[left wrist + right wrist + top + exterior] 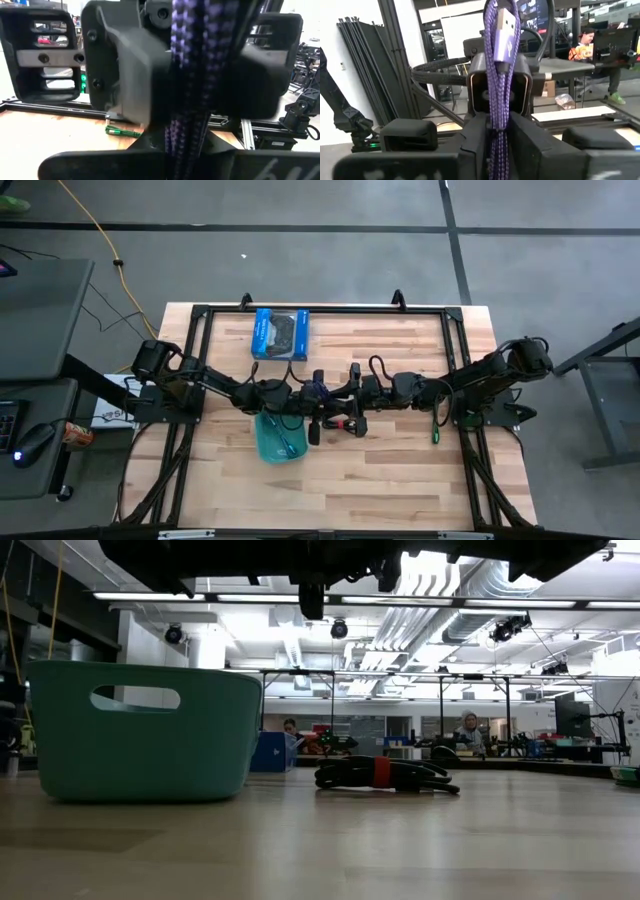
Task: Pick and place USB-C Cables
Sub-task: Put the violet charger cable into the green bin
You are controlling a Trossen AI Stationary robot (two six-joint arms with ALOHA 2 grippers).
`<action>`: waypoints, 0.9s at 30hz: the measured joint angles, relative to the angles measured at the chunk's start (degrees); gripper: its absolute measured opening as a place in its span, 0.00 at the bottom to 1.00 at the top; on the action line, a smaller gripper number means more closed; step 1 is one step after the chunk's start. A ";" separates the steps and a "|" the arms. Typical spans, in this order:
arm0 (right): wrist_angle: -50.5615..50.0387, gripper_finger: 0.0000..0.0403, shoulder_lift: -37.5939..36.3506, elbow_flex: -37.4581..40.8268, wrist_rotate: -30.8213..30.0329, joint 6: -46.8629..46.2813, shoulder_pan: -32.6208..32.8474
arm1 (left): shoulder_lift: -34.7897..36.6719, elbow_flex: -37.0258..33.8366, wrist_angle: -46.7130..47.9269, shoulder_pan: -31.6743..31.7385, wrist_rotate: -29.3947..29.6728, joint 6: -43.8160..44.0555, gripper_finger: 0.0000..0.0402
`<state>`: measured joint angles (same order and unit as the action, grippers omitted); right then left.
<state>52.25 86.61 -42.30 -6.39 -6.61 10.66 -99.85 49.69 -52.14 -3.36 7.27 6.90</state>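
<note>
I see both pincers meeting mid-bench to the right of the teal bin [279,442], left pincer [316,392] and right pincer [498,131] each clamped on the purple cable [499,60]. The black cable [385,775] lies beside the bin; the green cable [436,426] lies well right.

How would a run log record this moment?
purple cable in right gripper | left gripper opposite, close | black cable on table

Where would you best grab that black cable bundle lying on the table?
At its middle, across the red tie, from straight above: the black cable lies flat on the table, and the tie holds its loops together there.
</note>
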 joint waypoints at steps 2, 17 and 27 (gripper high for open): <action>-0.08 0.24 0.00 0.00 0.00 -0.74 -0.02 | 0.02 0.00 0.00 0.00 0.00 0.42 0.01; -2.33 0.66 -2.76 0.04 -3.24 1.15 -0.15 | 4.93 -0.63 10.11 1.40 0.48 -0.31 0.00; -17.50 0.67 -12.79 0.04 -11.30 6.34 3.82 | 25.46 -15.48 12.38 2.21 4.89 -3.24 0.00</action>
<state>34.75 73.81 -42.26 -17.69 -0.27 14.48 -74.39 34.21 -39.77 -1.15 12.16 3.66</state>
